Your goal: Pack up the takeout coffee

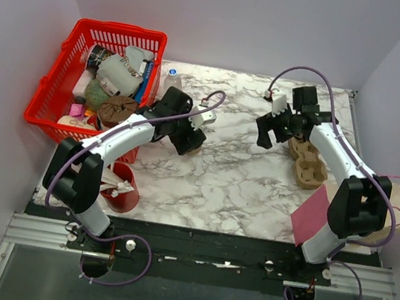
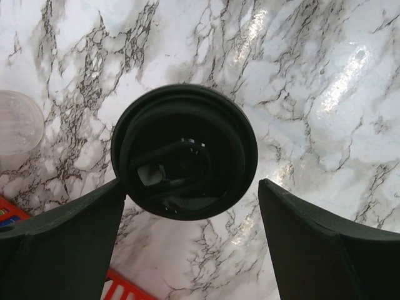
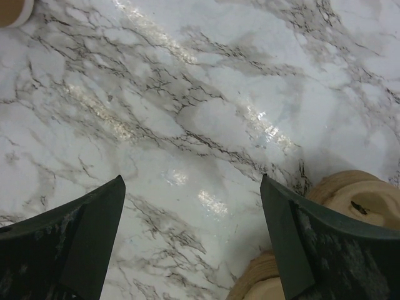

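Left of worktop point(image 1: 226, 177) centre: takeout coffee point(image 2: 184, 153) upright, straight below left pincer point(image 2: 192, 184).
Nearer arm: left pincer, spread wide, empty.

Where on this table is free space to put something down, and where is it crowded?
The marble table is bare in the middle, between the left gripper and the right gripper, down to the near edge. Crowded: the red basket at left, the cup carrier at right.

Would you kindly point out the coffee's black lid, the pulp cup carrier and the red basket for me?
black lid point(image 2: 184, 152), left wrist view, centre of its top.
pulp cup carrier point(image 1: 309, 170), top external view, on its moulded wells.
red basket point(image 1: 120, 29), top external view, far rim.
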Action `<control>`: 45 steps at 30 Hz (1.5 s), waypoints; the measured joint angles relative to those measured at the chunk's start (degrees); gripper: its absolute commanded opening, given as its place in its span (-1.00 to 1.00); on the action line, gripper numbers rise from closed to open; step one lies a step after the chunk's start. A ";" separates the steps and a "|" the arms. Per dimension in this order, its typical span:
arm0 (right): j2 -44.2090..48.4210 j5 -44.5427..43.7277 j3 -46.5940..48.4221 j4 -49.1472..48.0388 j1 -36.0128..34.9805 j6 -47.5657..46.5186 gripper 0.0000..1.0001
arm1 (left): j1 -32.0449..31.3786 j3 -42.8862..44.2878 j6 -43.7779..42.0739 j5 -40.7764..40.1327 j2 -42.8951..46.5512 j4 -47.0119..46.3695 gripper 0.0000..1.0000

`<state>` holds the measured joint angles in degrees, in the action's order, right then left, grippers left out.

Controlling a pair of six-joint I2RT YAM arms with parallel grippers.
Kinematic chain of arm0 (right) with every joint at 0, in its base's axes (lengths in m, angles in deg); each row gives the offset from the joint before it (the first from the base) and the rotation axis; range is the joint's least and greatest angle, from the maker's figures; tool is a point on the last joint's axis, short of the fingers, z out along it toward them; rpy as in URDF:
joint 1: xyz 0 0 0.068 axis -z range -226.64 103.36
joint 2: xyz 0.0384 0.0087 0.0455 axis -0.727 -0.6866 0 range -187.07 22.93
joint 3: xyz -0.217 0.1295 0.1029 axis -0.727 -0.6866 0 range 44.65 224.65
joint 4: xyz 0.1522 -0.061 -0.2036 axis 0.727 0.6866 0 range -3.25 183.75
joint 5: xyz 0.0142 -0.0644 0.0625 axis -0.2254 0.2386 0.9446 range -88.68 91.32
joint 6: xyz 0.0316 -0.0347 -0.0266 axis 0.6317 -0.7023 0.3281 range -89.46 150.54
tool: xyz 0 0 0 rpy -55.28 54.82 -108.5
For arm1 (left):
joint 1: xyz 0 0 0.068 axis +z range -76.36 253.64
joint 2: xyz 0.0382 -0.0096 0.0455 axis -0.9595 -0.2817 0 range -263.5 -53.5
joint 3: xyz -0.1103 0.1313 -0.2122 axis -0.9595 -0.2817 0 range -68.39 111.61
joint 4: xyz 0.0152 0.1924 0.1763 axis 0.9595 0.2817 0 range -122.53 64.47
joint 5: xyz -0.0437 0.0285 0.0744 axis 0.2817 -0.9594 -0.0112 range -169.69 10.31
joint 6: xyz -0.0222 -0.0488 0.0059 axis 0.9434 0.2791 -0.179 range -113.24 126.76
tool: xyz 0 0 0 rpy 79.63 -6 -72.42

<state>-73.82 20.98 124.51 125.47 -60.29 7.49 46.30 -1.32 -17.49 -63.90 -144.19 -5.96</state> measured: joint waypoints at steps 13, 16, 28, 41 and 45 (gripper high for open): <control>-2.08 -7.87 2.82 3.58 4.94 -1.05 0.78 | 0.02 6.73 4.79 -1.09 -0.11 0.98 0.97; -2.16 -10.51 3.34 4.11 6.45 -1.25 0.68 | 0.00 8.35 5.70 -1.03 0.68 1.05 0.97; -2.89 -18.88 3.45 7.43 11.80 -4.09 0.30 | 0.00 10.49 7.69 0.39 3.87 1.40 0.96; -5.01 -21.31 3.45 9.20 14.38 -5.16 0.21 | 0.00 11.26 9.84 0.92 3.85 1.16 0.95; -6.19 -21.27 3.45 9.49 14.82 -5.40 0.21 | 0.00 11.26 10.19 0.94 3.85 1.16 0.95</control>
<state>-80.00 -0.29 127.96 134.95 -45.47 2.09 46.30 9.94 -7.31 -62.96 -140.35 -4.80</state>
